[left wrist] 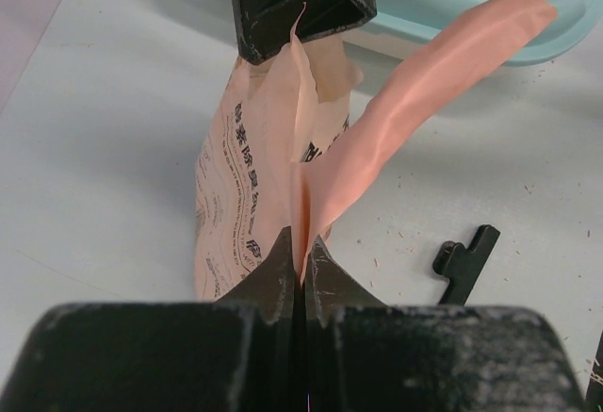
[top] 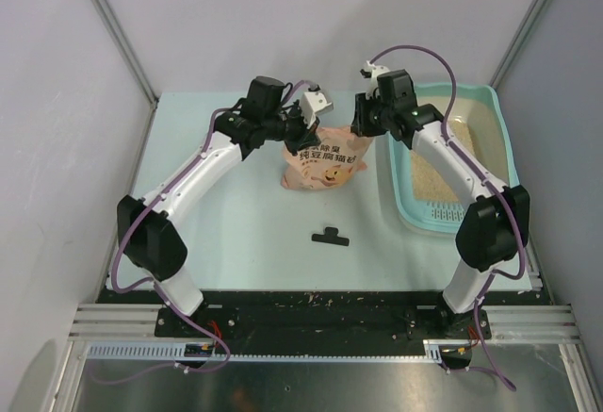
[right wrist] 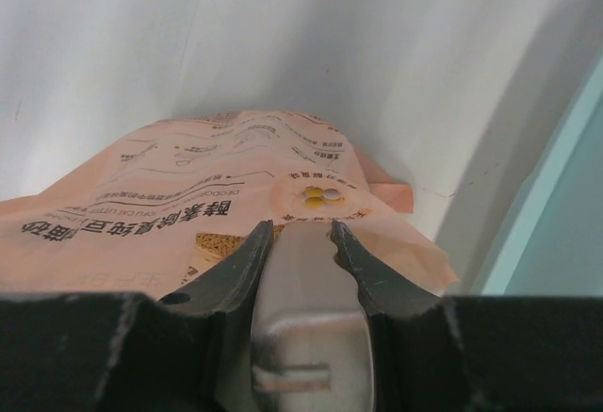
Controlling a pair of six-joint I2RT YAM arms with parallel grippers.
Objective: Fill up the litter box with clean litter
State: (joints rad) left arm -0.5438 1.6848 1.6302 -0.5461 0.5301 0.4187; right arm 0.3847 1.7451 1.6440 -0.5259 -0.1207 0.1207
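Two end effectors inward, on bag

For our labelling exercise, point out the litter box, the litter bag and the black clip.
litter box (top: pixel 441 214): top external view, perforated ledge.
litter bag (top: pixel 320 165): top external view, printed front.
black clip (top: pixel 330 236): top external view, its middle.

The top view looks down from behind, while both wrist views closely face the bag all three share.
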